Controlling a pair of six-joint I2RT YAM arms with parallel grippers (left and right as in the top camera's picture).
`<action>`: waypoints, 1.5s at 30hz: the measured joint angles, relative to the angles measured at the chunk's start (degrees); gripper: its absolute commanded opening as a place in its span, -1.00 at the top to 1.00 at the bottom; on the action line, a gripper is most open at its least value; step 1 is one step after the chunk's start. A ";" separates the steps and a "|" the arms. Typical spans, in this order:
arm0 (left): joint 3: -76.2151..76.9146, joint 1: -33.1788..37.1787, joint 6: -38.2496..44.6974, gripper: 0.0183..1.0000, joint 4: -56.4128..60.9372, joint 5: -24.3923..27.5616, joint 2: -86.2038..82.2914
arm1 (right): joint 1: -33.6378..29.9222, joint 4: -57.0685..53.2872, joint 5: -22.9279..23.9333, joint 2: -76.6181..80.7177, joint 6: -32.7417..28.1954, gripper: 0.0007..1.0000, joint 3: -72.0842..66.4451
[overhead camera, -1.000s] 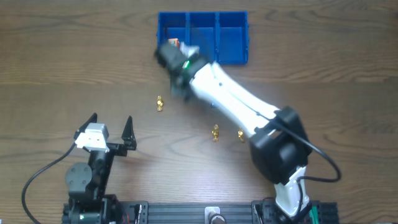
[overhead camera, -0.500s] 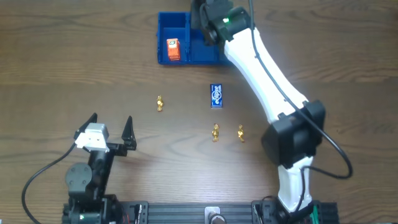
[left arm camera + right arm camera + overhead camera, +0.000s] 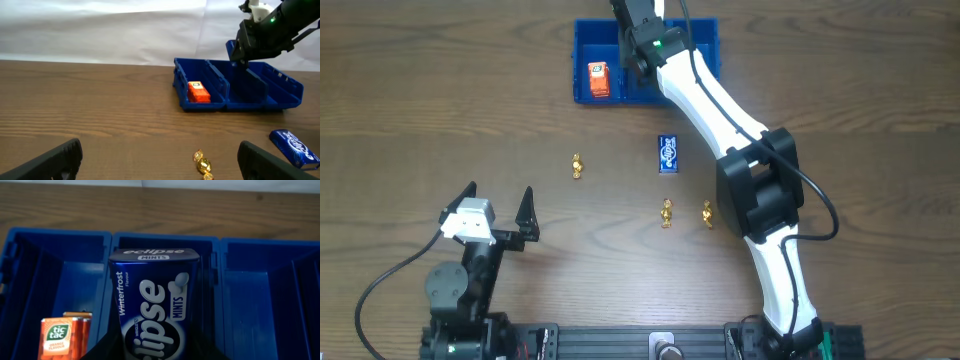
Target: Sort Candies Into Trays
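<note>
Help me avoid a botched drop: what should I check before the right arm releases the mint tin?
1. Grip: the right gripper clamps the mint tin: ok.
2. Aim: the tin hangs above the middle compartment of the tray: ok.
3. Floor of that compartment free: cannot tell, the tin hides it.
4. Neighbour: the orange box lies apart in the next compartment: ok.
5. Other arm: the left gripper is open, far from the tray: ok.
</note>
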 measured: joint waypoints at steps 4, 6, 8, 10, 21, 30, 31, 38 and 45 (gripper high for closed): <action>0.00 0.00 0.00 -1.00 0.00 0.00 0.00 | 0.00 -0.39 -0.15 0.00 0.04 0.52 0.00; 0.00 0.00 0.00 -1.00 0.00 0.00 0.00 | 0.00 -0.87 -0.15 0.00 0.09 0.43 0.00; 0.00 0.00 0.00 -1.00 0.00 0.00 0.00 | 0.00 -1.16 -0.15 0.00 0.09 0.25 0.00; 0.00 0.00 0.00 -1.00 0.00 0.00 0.00 | 0.00 -1.68 -0.20 0.00 0.07 0.07 0.00; 0.00 0.00 0.00 -1.00 0.00 0.00 0.00 | 0.00 -5.18 -0.96 0.00 0.50 -0.27 0.00; 0.00 0.00 0.00 -1.00 0.00 -0.02 0.00 | 0.26 -15.72 -3.04 -11.89 1.25 -0.37 -5.95; 0.00 0.00 0.00 -0.99 0.00 0.00 0.00 | 0.42 -15.89 -3.02 -14.03 1.66 -0.39 -7.76; 0.00 0.00 0.00 -1.00 0.00 0.00 -0.02 | 2.01 -11.28 -7.19 -22.95 5.79 -0.39 -27.39; 0.00 0.00 0.00 -1.00 0.00 0.00 -0.02 | 2.05 -3.67 -11.32 -20.37 8.17 -0.39 -42.80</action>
